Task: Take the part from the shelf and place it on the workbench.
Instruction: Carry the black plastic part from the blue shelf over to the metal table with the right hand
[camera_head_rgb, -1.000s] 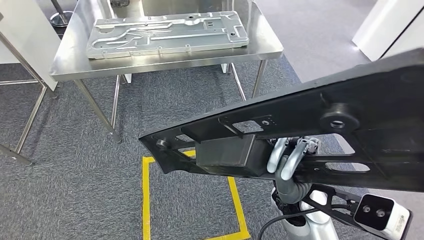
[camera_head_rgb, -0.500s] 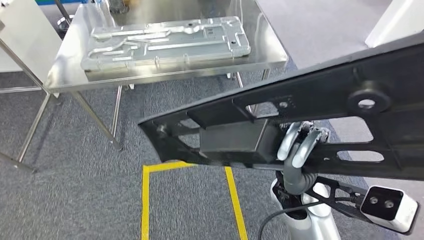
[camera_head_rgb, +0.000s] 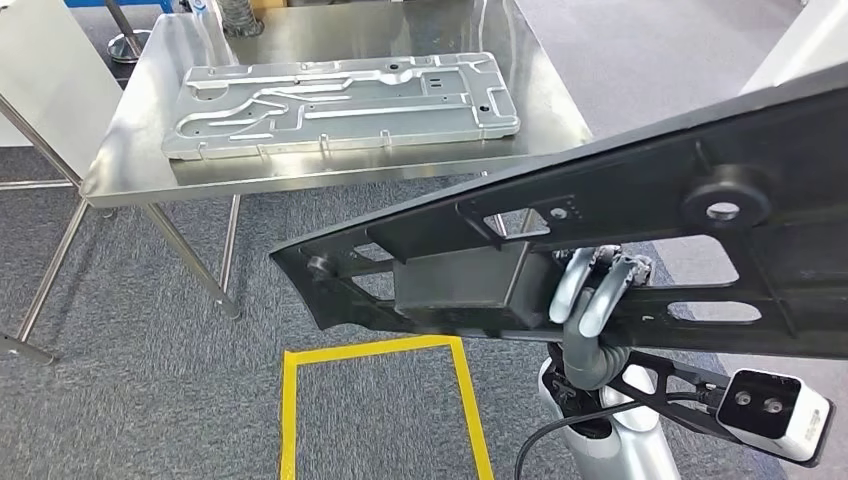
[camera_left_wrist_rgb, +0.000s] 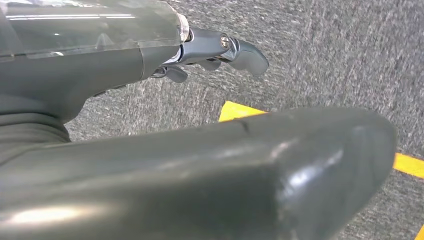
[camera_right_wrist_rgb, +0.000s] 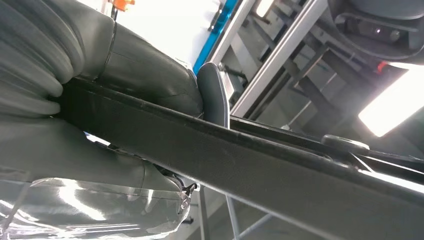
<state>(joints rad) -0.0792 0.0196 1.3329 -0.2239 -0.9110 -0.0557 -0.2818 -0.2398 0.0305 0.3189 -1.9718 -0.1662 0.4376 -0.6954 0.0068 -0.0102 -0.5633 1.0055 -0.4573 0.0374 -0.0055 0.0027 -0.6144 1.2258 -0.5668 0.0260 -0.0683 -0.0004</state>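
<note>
1. The part (camera_head_rgb: 640, 230), a long black frame with holes and a box-shaped block, lies across the head view above the carpet. It is carried in the air, well apart from the bench (camera_head_rgb: 140, 150).
2. The bench is a steel table ahead of the robot. A grey plate (camera_head_rgb: 340, 105) already covers the front middle of its top, so I judge the free room for the part is small; the part could land on the plate or hang over the edge and tip off.
3. The yellow square (camera_head_rgb: 380, 350) is taped on the floor between the robot and the bench.
4. The right hand (camera_right_wrist_rgb: 75, 110) grips the part's edge, thumb on one side and fingers on the other. The part is long and held at one spot, so I think it may swing or slip while walking, and its far tip may hit the bench leg.
5. The left hand (camera_left_wrist_rgb: 210, 50) holds nothing, its fingers apart, over the carpet.
</note>
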